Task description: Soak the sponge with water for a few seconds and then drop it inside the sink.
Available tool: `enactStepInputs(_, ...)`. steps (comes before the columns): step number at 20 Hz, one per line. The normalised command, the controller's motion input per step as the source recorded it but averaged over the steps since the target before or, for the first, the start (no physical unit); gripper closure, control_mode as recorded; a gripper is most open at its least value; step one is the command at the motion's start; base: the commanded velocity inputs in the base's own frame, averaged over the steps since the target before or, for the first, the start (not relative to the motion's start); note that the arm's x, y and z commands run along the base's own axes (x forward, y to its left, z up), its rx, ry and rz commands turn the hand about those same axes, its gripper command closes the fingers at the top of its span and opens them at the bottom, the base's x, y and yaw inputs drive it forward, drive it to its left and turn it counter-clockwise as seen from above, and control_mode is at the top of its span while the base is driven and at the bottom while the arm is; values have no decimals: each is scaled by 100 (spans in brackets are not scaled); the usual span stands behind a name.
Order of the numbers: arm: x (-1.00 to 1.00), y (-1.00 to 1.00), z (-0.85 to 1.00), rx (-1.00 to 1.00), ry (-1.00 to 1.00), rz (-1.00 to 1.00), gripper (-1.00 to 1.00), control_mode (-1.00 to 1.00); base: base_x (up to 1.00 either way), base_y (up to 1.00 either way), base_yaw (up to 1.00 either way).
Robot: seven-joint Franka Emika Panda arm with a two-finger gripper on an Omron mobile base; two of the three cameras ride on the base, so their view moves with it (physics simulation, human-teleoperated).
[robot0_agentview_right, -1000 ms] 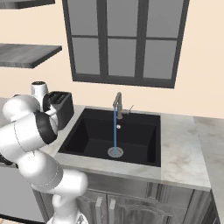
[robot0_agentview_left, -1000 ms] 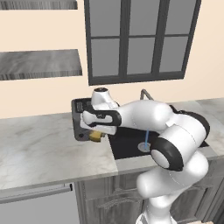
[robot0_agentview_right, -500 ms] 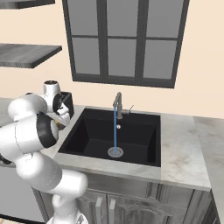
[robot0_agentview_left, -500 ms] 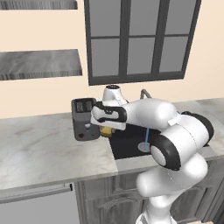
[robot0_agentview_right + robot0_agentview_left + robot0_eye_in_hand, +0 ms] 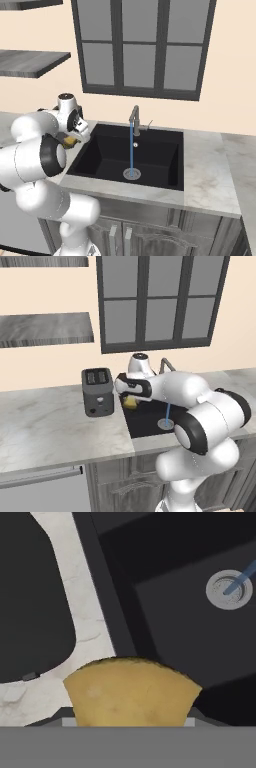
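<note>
Fingers: clenched on the sponge (image 5: 131,692), which fills the space between them. Sponge: yellow, held in the air over the left rim of the sink (image 5: 165,165), beside the toaster (image 5: 97,391), well apart from the water (image 5: 132,150). Handling, judged: light, soft, squashes under grip; best taken across its narrow middle; likely slippery and heavier once wet. Water: thin stream falling from faucet (image 5: 134,117) to drain (image 5: 229,588). Tabletop (image 5: 50,426): marble, surrounds the basin.
</note>
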Motion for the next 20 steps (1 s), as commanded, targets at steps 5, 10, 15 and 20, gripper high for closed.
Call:
enactStepInputs(5, 4, -39, 0, 0, -15, 1, 100, -100, 0, 0, 0)
enactStepInputs(10, 0, -25, -10, 0, -13, -1, 100, -100, 0, 0, 0)
enactStepInputs(15, 0, -2, -5, -1, -7, -12, 100, -100, 0, 0, 0)
enactStepInputs(20, 2, 0, 0, -1, -2, -24, 100, -100, 0, 0, 0)
